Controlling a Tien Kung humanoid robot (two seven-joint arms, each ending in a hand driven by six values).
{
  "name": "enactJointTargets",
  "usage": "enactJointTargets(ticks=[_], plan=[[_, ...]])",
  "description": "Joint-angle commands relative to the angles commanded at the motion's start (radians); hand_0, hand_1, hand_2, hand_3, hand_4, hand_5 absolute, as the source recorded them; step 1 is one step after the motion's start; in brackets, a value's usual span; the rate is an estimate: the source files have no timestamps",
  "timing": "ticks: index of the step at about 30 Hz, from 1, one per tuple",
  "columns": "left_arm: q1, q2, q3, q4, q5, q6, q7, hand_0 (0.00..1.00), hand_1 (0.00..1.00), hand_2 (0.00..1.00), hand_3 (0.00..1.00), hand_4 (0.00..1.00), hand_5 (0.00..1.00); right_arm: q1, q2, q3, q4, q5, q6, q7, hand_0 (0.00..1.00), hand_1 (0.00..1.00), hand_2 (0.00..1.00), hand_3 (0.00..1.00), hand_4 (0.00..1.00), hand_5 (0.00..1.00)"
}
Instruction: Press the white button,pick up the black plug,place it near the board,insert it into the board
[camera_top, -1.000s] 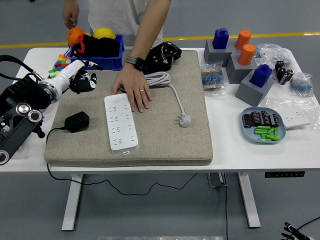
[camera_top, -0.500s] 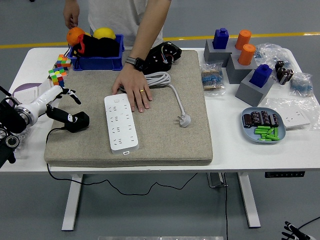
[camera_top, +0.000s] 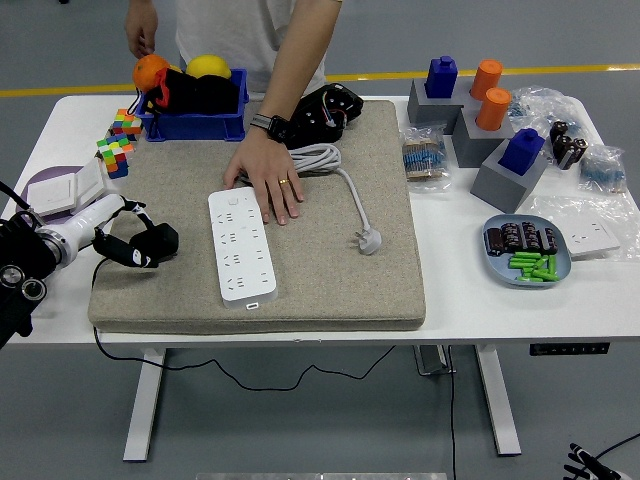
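Black plug (camera_top: 155, 240) touched by left hand (camera_top: 125, 245).

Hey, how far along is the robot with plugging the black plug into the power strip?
Early stage. Whether the button was pressed cannot be told from the view. In hand: the left hand is at the black plug on the mat's left side, fingers curling around it, not lifted. Left: carry it beside the white power strip, which a person's hand steadies, then insert it.

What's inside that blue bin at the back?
The blue bin holds an orange ball, a yellow ball and something black between them. Its walls and these items hide whatever lies lower down.
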Motion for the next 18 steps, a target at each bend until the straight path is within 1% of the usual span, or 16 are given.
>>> enactJointTargets(ticks=[1,6,7,12,13,18], plan=[[-0.005,-0.001,0.006,0.007,0.001,0.0,0.001,0.93,0.963,0.905,0.487,0.998,0.002,-0.001,0.0,0.001,0.0,-0.001,0.0,0.0,0.78,0.666,0.648,0.626,0.716,0.473],[-0.029,-0.002,0.04,0.034,-0.012,0.002,0.007,0.93,0.963,0.905,0.487,0.998,0.002,-0.002,0.001,0.014,0.0,-0.006,0.0,-0.004,0.78,0.666,0.648,0.626,0.716,0.473],[-0.033,-0.003,0.047,0.038,-0.014,0.005,0.006,0.742,0.836,0.782,0.512,0.917,0.002,-0.002,0.001,0.015,0.0,-0.006,0.0,-0.004,0.78,0.666,0.647,0.626,0.716,0.473],[-0.046,-0.011,0.059,0.048,-0.02,0.023,0.004,0.742,0.836,0.782,0.512,0.917,0.002,-0.001,0.002,0.02,0.0,-0.006,0.0,-0.003,0.78,0.666,0.647,0.626,0.716,0.473],[-0.048,-0.013,0.06,0.049,-0.024,0.029,0.002,0.623,0.699,0.619,0.508,0.893,0.002,-0.001,0.002,0.02,0.0,-0.006,0.0,-0.002,0.78,0.666,0.648,0.626,0.716,0.472],[-0.057,-0.017,0.068,0.052,-0.031,0.055,-0.007,0.623,0.699,0.619,0.508,0.893,0.002,-0.001,0.002,0.02,0.0,-0.007,-0.001,0.0,0.78,0.666,0.648,0.626,0.716,0.472]])
